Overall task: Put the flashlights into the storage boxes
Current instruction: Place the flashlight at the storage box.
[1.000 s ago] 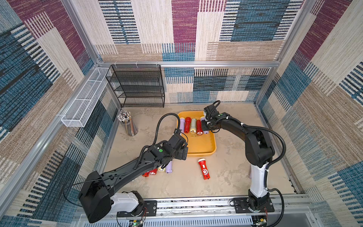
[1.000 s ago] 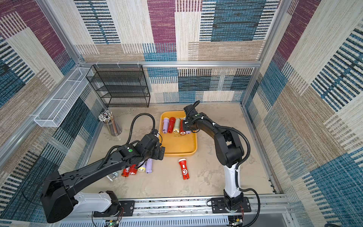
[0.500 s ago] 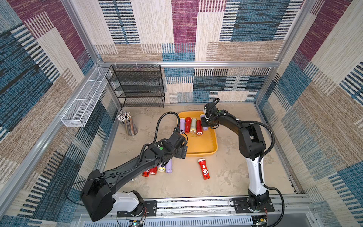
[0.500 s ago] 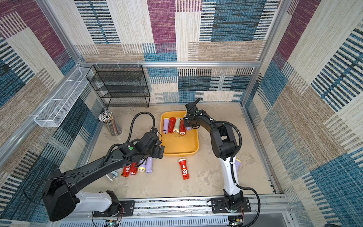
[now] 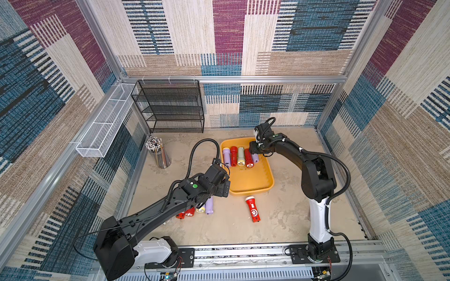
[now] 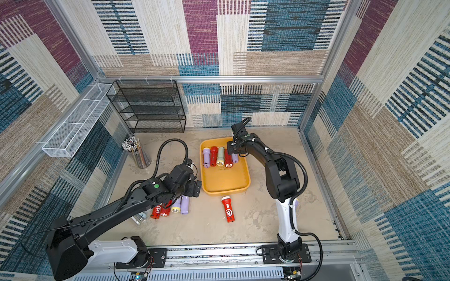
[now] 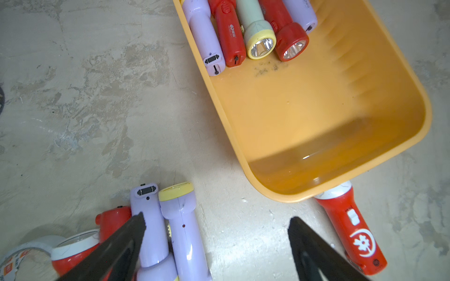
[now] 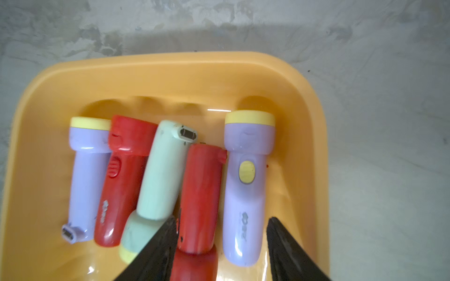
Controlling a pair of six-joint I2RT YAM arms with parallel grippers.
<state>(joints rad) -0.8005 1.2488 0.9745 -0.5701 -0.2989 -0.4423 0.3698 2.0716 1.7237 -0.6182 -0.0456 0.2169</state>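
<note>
On our right gripper the fingers stand parted, gripping nothing, with a lilac flashlight lying between them in the yellow tray, its side wall just beside one finger. Our left gripper is spread wide and empty over bare table, one fingertip over a loose lilac flashlight, the tray's bare half ahead.

Blk mesh rack at back wall, white wire basket on left rail, pencil cup nr rack
</note>
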